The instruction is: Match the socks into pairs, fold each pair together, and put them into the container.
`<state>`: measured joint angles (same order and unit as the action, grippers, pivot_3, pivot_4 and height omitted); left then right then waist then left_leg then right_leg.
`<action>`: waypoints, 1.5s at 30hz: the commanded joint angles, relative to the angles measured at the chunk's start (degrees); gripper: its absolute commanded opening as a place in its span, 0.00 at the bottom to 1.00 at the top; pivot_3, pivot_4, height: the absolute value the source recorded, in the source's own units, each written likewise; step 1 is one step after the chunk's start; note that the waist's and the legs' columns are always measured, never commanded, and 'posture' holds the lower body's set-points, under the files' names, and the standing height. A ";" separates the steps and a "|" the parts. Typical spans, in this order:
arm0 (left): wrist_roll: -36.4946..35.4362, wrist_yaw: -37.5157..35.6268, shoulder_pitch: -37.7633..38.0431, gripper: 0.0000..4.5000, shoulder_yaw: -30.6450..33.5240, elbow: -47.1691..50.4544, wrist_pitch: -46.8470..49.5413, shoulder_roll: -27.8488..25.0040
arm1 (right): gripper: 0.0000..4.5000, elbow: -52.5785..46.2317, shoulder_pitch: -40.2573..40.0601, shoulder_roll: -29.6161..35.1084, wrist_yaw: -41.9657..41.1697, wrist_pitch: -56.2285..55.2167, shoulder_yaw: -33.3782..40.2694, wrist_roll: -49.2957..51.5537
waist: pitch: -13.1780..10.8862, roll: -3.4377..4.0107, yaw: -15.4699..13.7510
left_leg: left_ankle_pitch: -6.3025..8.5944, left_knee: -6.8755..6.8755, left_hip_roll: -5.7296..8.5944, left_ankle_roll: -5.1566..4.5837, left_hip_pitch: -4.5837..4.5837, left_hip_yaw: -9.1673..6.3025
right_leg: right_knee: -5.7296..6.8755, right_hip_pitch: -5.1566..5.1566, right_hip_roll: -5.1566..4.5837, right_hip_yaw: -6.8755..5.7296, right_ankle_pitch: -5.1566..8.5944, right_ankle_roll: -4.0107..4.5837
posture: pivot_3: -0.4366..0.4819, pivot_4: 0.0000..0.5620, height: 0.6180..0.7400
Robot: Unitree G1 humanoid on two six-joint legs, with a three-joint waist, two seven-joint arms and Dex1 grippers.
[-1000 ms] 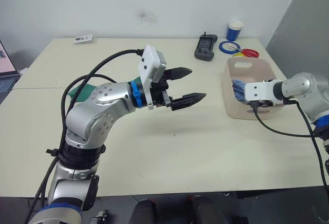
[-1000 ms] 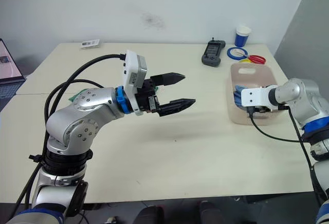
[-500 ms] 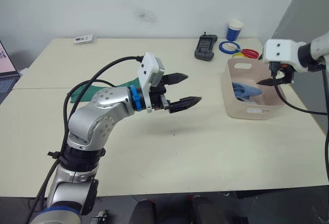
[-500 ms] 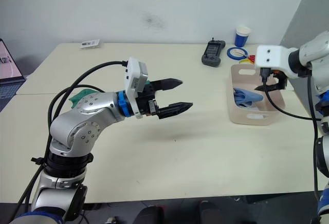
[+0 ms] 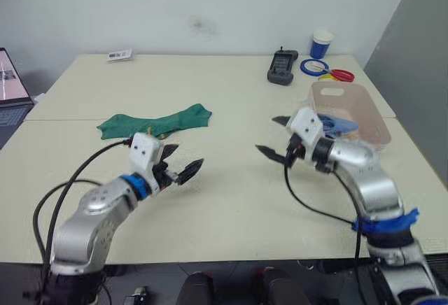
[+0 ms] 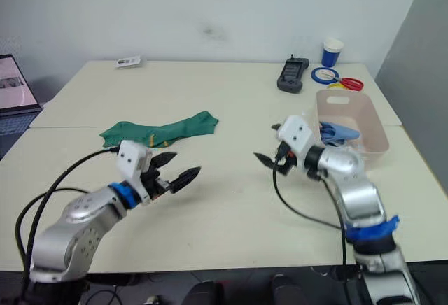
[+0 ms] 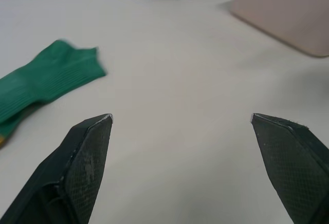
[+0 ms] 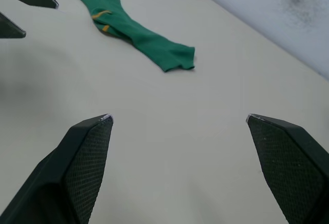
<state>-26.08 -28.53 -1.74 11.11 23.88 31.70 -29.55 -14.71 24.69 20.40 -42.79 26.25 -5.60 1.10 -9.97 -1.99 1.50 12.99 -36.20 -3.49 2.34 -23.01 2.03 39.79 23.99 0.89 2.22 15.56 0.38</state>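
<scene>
Green socks [image 5: 155, 122] lie overlapped, well left of the container [image 5: 364, 109]; left gripper [image 5: 180, 164] just in front of them, right gripper [image 5: 274, 136] beside the tub, both spread wide and empty. Blue socks [image 5: 334, 124] sit inside the tub. Risk: a pinch may lift one green layer only, splitting the pair.

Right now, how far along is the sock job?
Light blue socks already lie in the pink-beige tub. Nothing is in hand: the left gripper and right gripper are both open over bare table. The dark green socks lie stretched out on the table, not yet folded or put away. White socks can't be made out.
</scene>
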 commanded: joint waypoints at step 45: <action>34.64 9.29 -50.84 0.72 -14.13 -88.70 -41.92 0.27 | 1.00 -0.81 -0.71 0.43 9.06 -3.35 -3.44 -0.79 | 0.13 -0.31 0.24 | 0.03 0.09 -0.10 -0.04 0.01 -0.08 | -0.69 -0.44 1.01 -0.04 -0.11 0.00 | 0.48 0.27 1.00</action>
<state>8.02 -20.08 -51.07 -3.11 -64.07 -8.87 -28.94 -12.78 23.73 20.32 -34.34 22.91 -10.28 -0.41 -9.84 -2.30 1.74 13.02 -36.11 -3.60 2.29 -23.00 1.96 39.11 23.56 1.90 2.18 15.44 0.38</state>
